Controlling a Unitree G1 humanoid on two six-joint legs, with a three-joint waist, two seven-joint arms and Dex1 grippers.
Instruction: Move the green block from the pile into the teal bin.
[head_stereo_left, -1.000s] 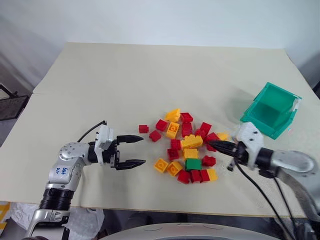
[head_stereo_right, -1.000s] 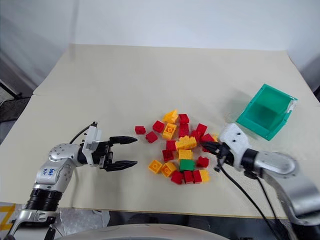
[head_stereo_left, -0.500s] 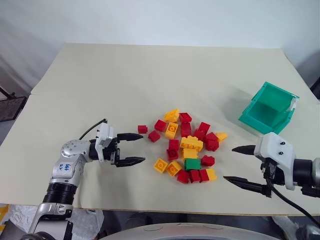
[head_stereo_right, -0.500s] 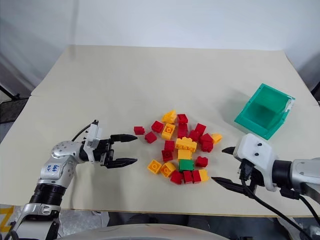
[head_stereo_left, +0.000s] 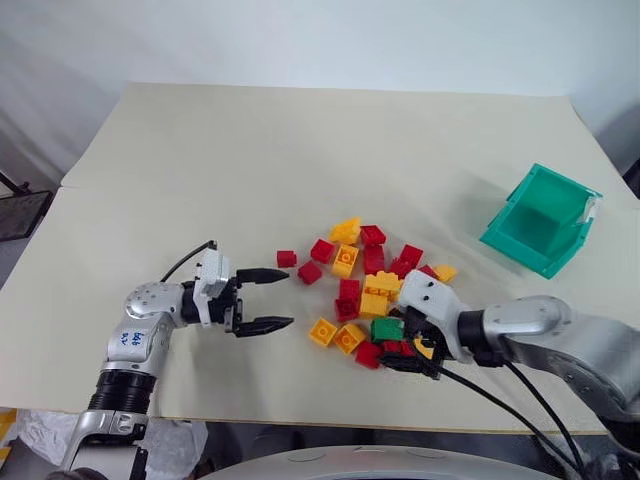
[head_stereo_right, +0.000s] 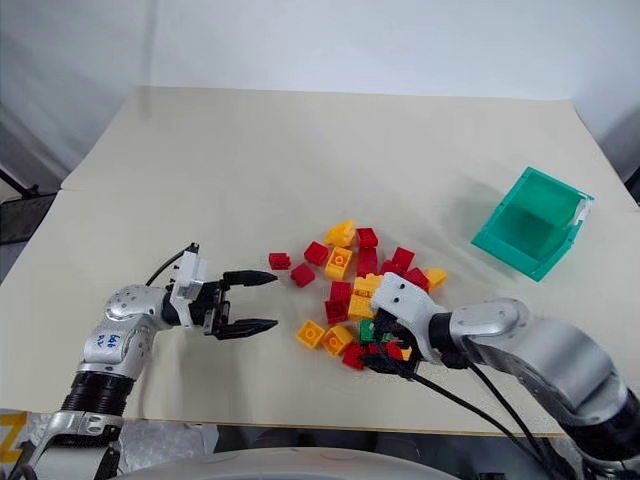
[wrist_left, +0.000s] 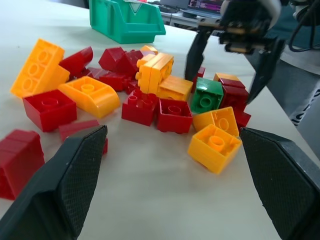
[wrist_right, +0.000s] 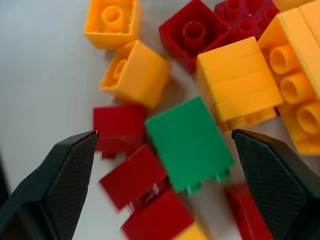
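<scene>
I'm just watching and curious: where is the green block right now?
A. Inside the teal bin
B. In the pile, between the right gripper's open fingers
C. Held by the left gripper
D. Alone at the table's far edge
B: the green block lies among red and yellow bricks, with the right gripper open on either side of it.

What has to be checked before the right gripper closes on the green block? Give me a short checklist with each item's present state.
1. Right gripper open wide enough for the block: ok, its fingers stand apart on either side.
2. Green block between the fingers: ok in the right wrist view.
3. Neighbours clear of the grasp: not ok, red bricks and a yellow brick crowd the green block.
4. Gripper low enough to grip: cannot tell.
5. Teal bin open and free to receive: ok, nothing seen in it.
6. Left gripper out of the way: ok, open beside the pile, apart from it.
</scene>
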